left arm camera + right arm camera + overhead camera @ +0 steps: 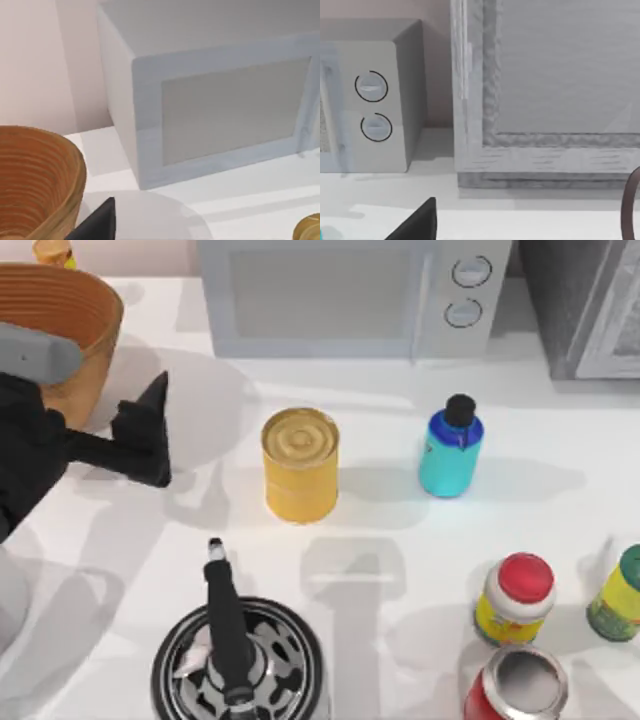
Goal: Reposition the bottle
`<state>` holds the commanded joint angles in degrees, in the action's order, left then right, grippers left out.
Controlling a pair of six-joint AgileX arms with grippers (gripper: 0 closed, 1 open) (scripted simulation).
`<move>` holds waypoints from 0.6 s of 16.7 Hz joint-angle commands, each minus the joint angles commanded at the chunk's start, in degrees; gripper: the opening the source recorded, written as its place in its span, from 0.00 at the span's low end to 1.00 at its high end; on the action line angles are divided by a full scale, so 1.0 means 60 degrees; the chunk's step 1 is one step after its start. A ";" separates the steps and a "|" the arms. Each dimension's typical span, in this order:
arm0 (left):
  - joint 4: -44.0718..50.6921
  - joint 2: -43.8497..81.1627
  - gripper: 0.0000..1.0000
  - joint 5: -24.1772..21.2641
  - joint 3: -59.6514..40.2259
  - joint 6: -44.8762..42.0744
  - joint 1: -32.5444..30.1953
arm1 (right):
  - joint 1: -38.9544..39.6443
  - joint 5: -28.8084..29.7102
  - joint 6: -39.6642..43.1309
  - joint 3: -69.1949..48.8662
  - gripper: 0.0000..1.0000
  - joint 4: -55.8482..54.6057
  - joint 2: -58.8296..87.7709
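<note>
The bottle (451,447) stands upright on the smooth white table (560,540), right of the middle. It is a small round turquoise bottle with a dark blue shoulder and a black round cap, and it stands apart from everything else. To its left stands a yellow can (300,464), a wider cylinder with a ringed metal lid.

The left gripper (150,440) hangs over the left side of the table, beside a ribbed wooden bowl (70,320). Its dark wedge-shaped fingers are spread apart and hold nothing.

One dark finger (417,222) of the right arm pokes into the right wrist view, but whether that claw is released or clenched I cannot tell.

A boxy pale microwave (350,295) with two round dials sits at the back. Near the front right stand a yellow bottle with a red cap (515,597), a green-capped bottle (618,595) and a red can (515,685); a round black pan (240,665) with a long handle lies at the front left.
</note>
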<state>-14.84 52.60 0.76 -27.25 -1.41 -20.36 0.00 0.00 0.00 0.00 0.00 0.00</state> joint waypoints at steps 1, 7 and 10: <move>-0.0293 0.1137 1.00 0.0014 -0.0525 0.0005 -0.0371 | 0.0000 0.0000 0.0000 0.0000 1.00 0.0000 0.0000; -0.1705 0.6885 1.00 -0.0252 -0.3201 -0.0054 -0.2717 | 0.0000 0.0000 0.0000 0.0000 1.00 0.0000 0.0000; -0.2102 0.8535 1.00 -0.0466 -0.3981 -0.0092 -0.3595 | 0.0000 0.0000 0.0000 0.0000 1.00 0.0000 0.0000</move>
<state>-27.46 103.81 -2.04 -51.14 -1.97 -41.93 0.00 0.00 0.00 0.00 0.00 0.00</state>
